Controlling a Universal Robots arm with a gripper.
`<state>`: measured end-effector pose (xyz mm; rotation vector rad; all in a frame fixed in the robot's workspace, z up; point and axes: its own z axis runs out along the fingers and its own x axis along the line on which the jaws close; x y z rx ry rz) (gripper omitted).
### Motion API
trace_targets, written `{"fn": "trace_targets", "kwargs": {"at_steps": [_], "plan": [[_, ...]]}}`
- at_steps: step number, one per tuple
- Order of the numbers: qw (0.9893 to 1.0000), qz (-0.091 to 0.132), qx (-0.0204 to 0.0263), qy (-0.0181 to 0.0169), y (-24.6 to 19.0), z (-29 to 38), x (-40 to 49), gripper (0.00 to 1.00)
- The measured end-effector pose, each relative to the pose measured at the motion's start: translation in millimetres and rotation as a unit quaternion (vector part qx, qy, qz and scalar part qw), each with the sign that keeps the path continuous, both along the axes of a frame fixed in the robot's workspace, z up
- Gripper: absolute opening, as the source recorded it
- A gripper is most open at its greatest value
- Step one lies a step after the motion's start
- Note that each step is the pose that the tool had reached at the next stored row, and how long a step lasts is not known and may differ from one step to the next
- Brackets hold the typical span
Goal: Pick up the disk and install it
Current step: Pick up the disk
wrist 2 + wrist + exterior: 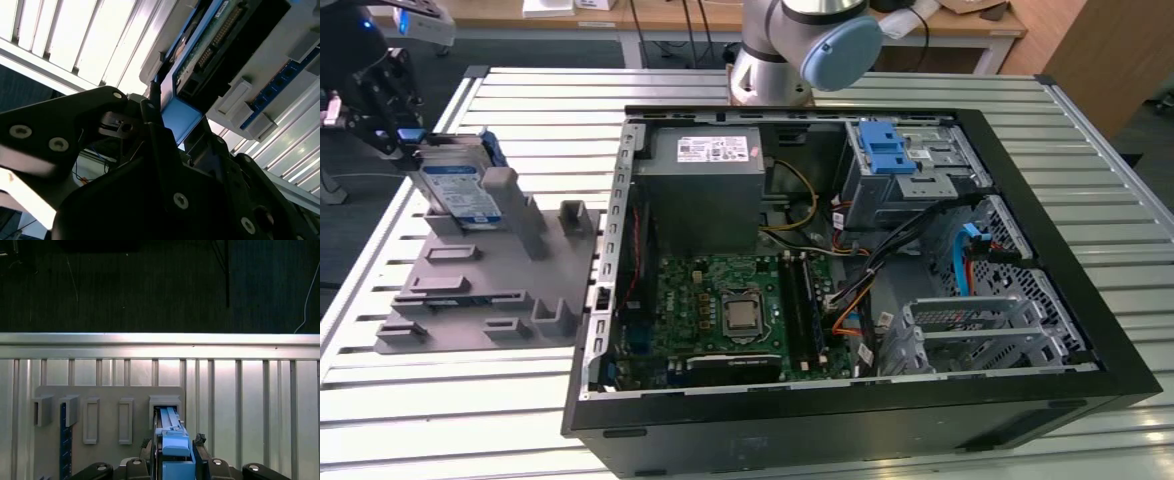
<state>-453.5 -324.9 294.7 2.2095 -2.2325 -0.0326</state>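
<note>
The disk [460,190] stands on edge in a slot of the grey fixture [480,300] on the exterior view's left, its blue-and-white label facing out. My gripper [403,135] is at the disk's upper far end, on the blue carrier rail. In the first wrist view the disk [170,440] runs edge-on between my two fingers, which press against its blue rail; my gripper [172,442] is shut on it. The second wrist view shows the disk's circuit-board underside [210,45], with the blue rail end inside my gripper [180,125].
An open computer case [1067,240] lies on the slatted metal table, with a grey power supply box [707,190] and a metal cage with a blue latch [901,155] inside. The arm's base [787,60] stands behind the case. The fixture has several other slots [90,420].
</note>
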Motion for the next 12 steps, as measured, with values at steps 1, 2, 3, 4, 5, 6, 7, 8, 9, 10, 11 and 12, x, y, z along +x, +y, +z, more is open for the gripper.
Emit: {"fn": "trace_targets", "kwargs": {"at_steps": [1,2,3,4,5,6,7,8,9,10,11,12], "plan": [[1.0000,0.000,-0.0001,0.0001,0.0,-0.3,0.0,0.45],[1.0000,-0.001,-0.0004,0.0000,0.0,-0.7,0.1,0.45],[1.0000,-0.001,-0.0008,0.0001,0.0,-1.0,0.0,0.45],[1.0000,-0.002,-0.0014,0.0001,0.1,-1.2,0.0,0.45],[1.0000,-0.002,-0.0020,0.0001,0.0,-1.3,0.0,0.45],[1.0000,-0.002,-0.0024,0.0001,0.0,-1.4,0.0,0.45],[1.0000,-0.002,-0.0028,0.0001,0.0,-1.4,0.0,0.43],[1.0000,-0.002,-0.0031,0.0001,0.0,-1.4,0.0,0.43],[1.0000,-0.002,-0.0035,0.0000,0.1,-1.5,0.0,0.43],[1.0000,-0.002,-0.0038,0.0000,0.0,-1.5,0.0,0.37],[1.0000,-0.002,-0.0041,0.0000,0.0,-1.5,0.0,0.37],[1.0000,-0.002,-0.0043,0.0000,0.0,-1.5,0.0,0.37]]}}
